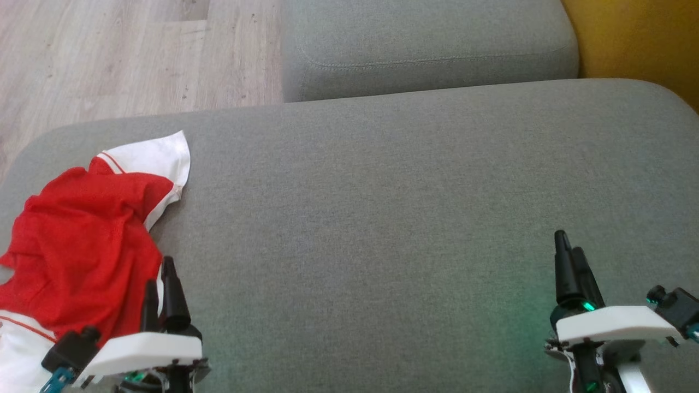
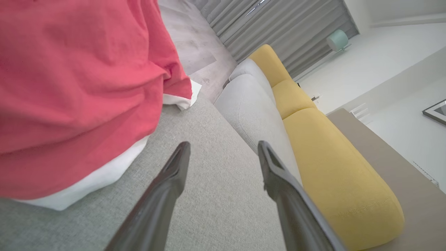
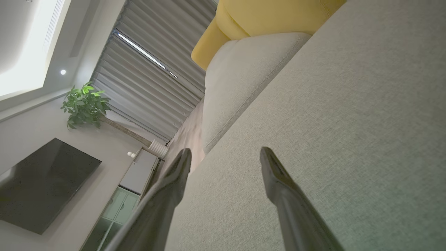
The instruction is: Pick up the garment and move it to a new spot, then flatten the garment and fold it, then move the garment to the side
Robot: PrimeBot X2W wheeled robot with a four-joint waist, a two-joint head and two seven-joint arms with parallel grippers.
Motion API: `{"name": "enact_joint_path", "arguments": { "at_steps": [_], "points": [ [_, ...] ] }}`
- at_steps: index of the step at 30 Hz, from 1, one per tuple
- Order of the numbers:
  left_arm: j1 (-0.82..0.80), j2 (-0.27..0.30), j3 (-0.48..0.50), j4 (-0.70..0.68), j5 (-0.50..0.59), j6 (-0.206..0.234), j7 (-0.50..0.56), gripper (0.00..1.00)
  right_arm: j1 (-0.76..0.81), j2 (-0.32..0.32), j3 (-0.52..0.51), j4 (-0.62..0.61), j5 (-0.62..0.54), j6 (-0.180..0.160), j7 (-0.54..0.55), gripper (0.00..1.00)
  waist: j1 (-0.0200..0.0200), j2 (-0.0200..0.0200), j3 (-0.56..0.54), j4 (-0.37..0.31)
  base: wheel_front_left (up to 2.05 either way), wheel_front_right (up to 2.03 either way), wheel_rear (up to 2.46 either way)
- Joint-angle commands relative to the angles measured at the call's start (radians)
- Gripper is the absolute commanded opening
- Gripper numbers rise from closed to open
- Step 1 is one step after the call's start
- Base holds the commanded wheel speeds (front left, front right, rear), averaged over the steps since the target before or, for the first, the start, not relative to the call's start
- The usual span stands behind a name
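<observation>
**A:** Entry one, left gripper?

**B:** Fingers apart, nothing between them. The tips sit low over the grey cushion, just beside the near edge of the garment. Judged as staged for the first pick-up, which has not yet begun.

**A:** Entry two, right gripper?

**B:** Fingers likewise spread and empty, over bare cushion well apart from the garment. Probably parked there to leave the open middle free as the new spot.

**A:** Entry three, the garment?

**B:** Red mesh top with white trim, crumpled in a heap at the cushion's left end. One white corner points toward the far edge. It is unflattened and unfolded, so every step of the task lies ahead.

**A:** What does each view add?

**B:**
- **Head view:** the layout, with both grippers, the heap, a second grey cushion and wood floor.
- **Left wrist view:** closeness, with red cloth bulging near one finger, a white layer beneath it on the cushion, and yellow cushions beyond.
- **Right wrist view:** the room, with curtain, plant and dark screen.

Whether any tip touches the cushion, I cannot tell.
</observation>
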Motion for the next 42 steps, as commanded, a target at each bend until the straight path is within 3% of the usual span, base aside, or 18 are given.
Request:
{"name": "enact_joint_path", "arguments": {
  "at_steps": [1, 42],
  "points": [
    [-0.022, 0.005, 0.006, -0.042, 0.041, 0.005, -0.016, 1.00, -0.030, -0.002, 0.015, -0.041, -0.044, 0.007, -0.013, 1.00, -0.0001, 0.0000, -0.001, 0.000, 0.00, 0.00, 0.00],
    [-0.006, 0.002, -0.067, -0.098, 0.543, 0.074, -0.125, 1.00, 0.005, 0.005, 0.099, -0.102, -0.581, 0.013, -0.117, 1.00, -0.0001, 0.0000, -0.024, 0.030, 0.00, 0.00, 0.00]
  ]
}}
